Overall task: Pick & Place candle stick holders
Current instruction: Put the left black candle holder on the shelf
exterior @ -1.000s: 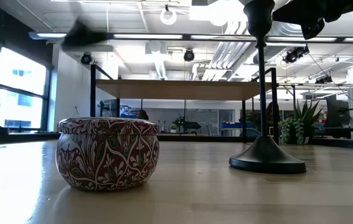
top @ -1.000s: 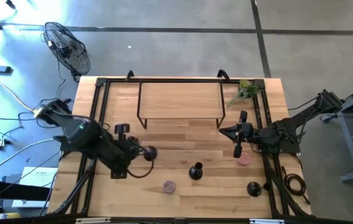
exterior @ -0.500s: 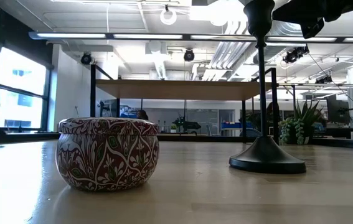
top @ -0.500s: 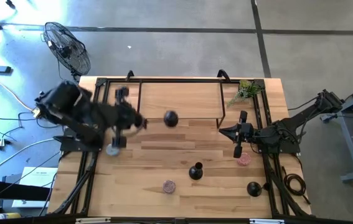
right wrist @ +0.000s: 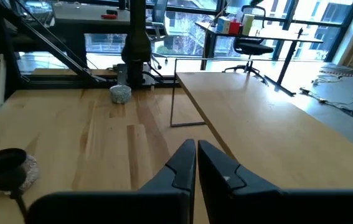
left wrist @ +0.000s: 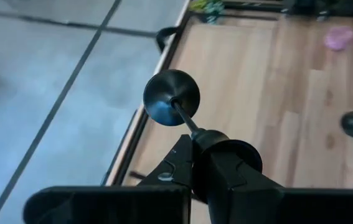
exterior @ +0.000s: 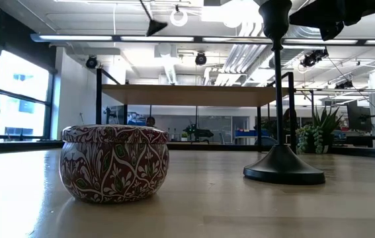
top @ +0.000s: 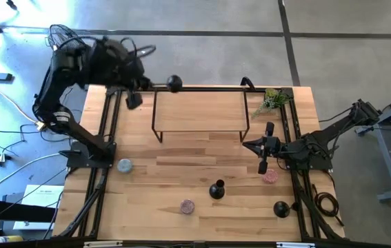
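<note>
My left gripper (top: 142, 85) is raised high over the table's far edge, left of centre, and is shut on a black candle stick holder. The holder's round base (top: 174, 83) points toward the table's right; it also shows in the left wrist view (left wrist: 171, 98). Two more holders stand on their bases on the table, one near the middle (top: 216, 189) and one at the near right (top: 281, 209). My right gripper (top: 263, 157) is shut and empty, well above the right side of the table. My left gripper pinches the holder at the cup end of its thin stem (left wrist: 206, 137), between its two fingers. The stem (left wrist: 185, 118) runs on ahead of the fingertips, with the base farthest out. The holder is tipped onto its side and is lifted clear of the table.
A wooden shelf on a black frame (top: 198, 110) stands at the far middle, with a small plant (top: 271, 100) to its right. Three round tins sit on the table: bluish at left (top: 124, 165), patterned near the front (top: 187, 206), pink by my right gripper (top: 270, 176).
My left gripper has swung up and toward the table's far edge, carrying the holder from well above the left middle of the table to high above the shelf's far side. The holder stays in its hold. The bluish tin, covered by the arm before, now shows.
</note>
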{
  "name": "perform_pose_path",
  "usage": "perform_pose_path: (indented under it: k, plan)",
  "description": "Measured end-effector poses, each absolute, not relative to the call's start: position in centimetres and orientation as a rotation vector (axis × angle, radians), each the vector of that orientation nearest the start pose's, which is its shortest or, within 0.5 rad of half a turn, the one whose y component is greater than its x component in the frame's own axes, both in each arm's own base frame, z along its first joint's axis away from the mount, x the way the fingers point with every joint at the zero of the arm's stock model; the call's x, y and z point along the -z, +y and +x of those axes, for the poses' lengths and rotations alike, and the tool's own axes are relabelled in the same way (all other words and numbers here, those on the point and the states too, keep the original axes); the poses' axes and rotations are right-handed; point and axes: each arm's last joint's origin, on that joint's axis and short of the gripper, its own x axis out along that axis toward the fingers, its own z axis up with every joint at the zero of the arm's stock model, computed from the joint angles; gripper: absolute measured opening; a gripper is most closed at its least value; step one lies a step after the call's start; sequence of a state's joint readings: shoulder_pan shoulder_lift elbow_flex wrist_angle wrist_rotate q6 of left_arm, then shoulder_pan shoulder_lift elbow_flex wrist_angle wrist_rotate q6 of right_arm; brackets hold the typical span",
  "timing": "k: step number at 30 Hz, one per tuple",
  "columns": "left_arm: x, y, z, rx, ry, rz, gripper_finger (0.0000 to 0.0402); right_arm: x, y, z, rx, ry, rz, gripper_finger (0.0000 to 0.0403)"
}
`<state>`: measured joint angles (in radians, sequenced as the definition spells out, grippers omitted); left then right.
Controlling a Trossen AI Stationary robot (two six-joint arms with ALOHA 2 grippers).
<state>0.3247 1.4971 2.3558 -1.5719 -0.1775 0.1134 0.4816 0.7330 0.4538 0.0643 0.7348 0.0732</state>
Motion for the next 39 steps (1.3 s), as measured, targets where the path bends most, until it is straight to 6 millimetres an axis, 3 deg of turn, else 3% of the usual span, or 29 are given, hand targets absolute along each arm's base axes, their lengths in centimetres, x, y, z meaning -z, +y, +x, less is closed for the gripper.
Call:
perform_pose_path:
  k: [8, 15, 23, 33, 39]
  plan:
    - [-51.4, 11.7, 18.8, -0.458, 0.823, -0.019, 0.0026, -25.1, 5.4, 15.5, 0.300, 0.167, -0.054, 0.0012]
    - [-50.4, 13.9, 19.6, -0.419, 0.856, -0.050, 0.0010, -24.9, 5.3, 15.4, 0.323, 0.184, -0.073, 0.0012]
    - [-49.4, 14.7, 20.8, -0.384, 0.866, -0.135, 0.0020, -24.7, 5.2, 15.3, 0.359, 0.206, -0.094, 0.0012]
    - [-46.0, 14.9, 21.5, -0.340, 0.987, -0.293, 0.0016, -24.4, 5.2, 15.3, 0.337, 0.234, -0.085, 0.0012]
    - [-45.6, 14.9, 21.6, -0.329, 0.989, -0.333, 0.0016, -24.4, 5.3, 15.3, 0.328, 0.234, -0.073, 0.0012]
